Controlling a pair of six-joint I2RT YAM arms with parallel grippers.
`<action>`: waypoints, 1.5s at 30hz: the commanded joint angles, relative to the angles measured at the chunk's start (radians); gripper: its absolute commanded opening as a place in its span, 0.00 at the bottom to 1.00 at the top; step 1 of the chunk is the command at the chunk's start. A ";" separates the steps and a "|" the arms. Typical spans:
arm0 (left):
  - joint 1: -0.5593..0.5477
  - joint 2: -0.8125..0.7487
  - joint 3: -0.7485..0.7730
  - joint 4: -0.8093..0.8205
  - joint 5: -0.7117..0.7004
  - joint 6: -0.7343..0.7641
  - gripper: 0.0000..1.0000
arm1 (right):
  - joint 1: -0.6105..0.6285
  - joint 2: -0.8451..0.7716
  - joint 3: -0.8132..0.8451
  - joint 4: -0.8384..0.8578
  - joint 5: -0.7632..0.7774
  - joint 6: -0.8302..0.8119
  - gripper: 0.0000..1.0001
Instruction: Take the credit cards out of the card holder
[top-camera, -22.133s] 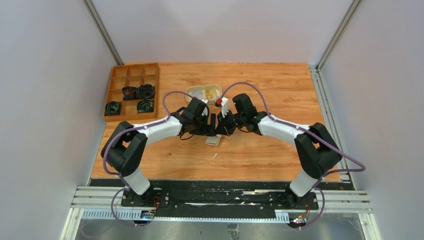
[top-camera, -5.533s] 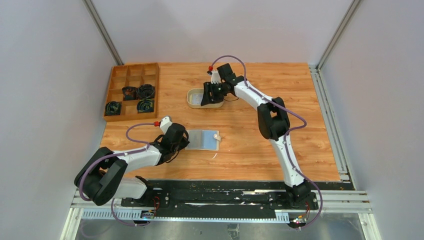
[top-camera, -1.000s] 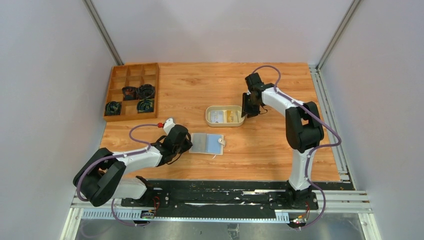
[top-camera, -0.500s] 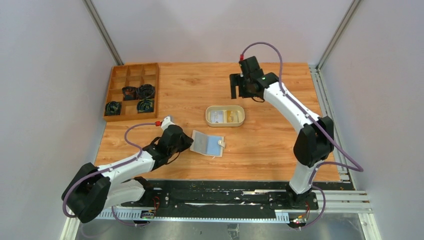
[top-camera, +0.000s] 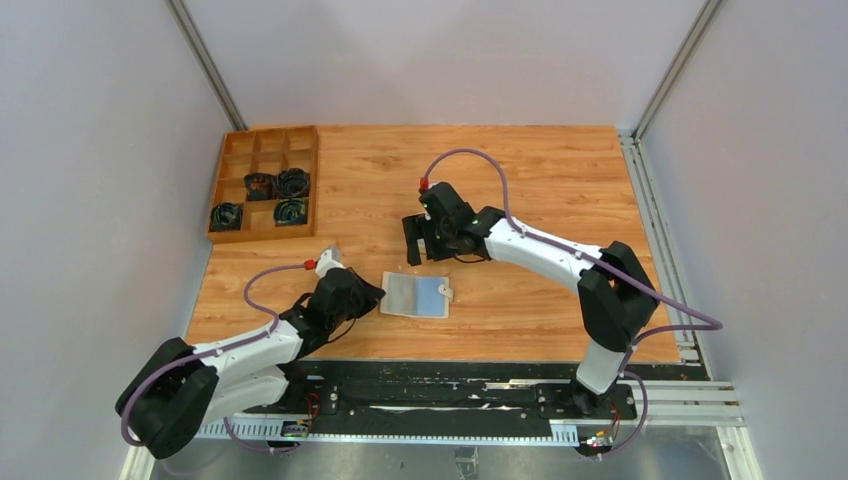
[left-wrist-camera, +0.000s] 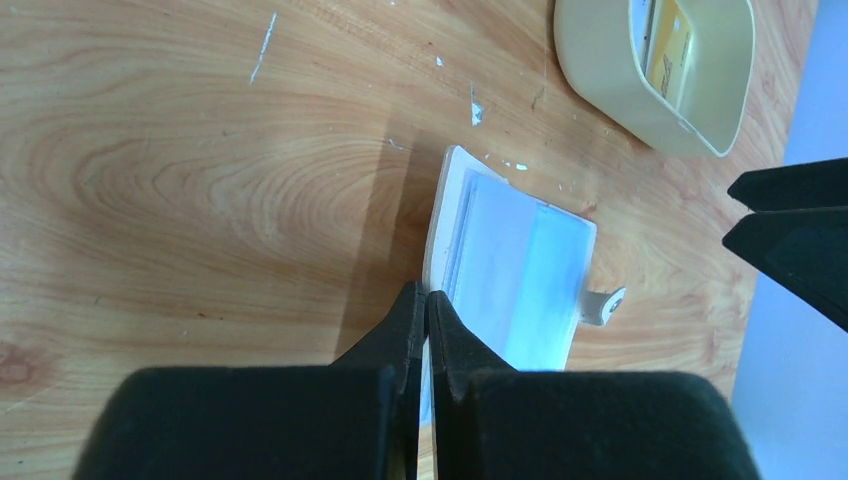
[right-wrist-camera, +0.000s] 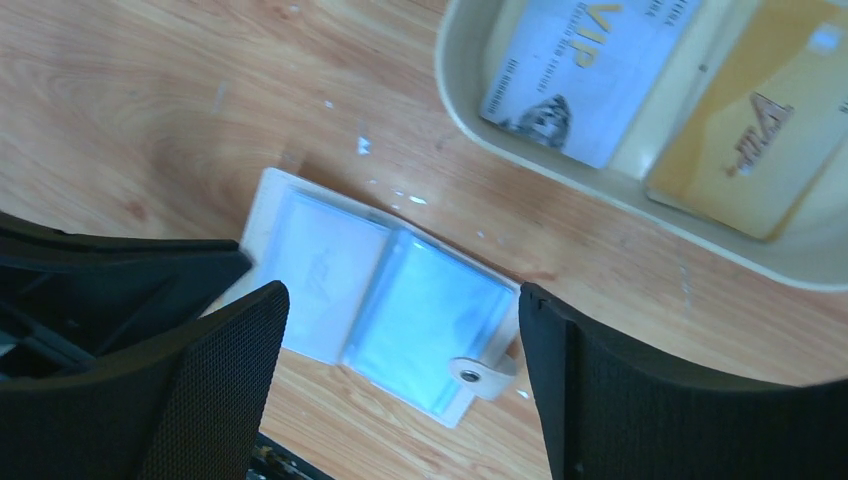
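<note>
The card holder (top-camera: 415, 296) lies open and flat near the table's front, cream with pale blue pockets (left-wrist-camera: 515, 270) and its snap tab (right-wrist-camera: 478, 372) at the right. My left gripper (top-camera: 372, 293) is shut on its left edge (left-wrist-camera: 425, 295). My right gripper (top-camera: 422, 243) hangs open above it, and the card holder (right-wrist-camera: 330, 270) shows between its wide-apart fingers (right-wrist-camera: 400, 300). Two credit cards, a whitish VIP one (right-wrist-camera: 590, 70) and a yellow one (right-wrist-camera: 750, 150), lie in the oval cream tray (right-wrist-camera: 470, 120). I cannot tell whether any card sits in the pockets.
The tray (left-wrist-camera: 620, 100) stands just behind the card holder, mostly hidden under my right arm in the top view. A wooden compartment box (top-camera: 263, 182) with black coiled items stands at the back left. Grey walls enclose the table on three sides.
My right gripper left the tray's right end, swung to the back of the table, then came forward over the tray and card holder, jaws opening wide. The left arm shifted slightly with the card holder.
</note>
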 joint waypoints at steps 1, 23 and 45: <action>-0.011 -0.040 -0.028 0.038 -0.019 -0.024 0.00 | 0.048 0.042 0.064 0.039 -0.035 0.024 0.89; -0.019 0.005 -0.024 0.038 -0.039 -0.024 0.00 | 0.158 0.201 0.192 -0.073 0.111 0.065 0.91; -0.019 0.036 -0.014 0.038 -0.049 -0.033 0.00 | 0.195 0.343 0.319 -0.192 0.130 0.045 0.91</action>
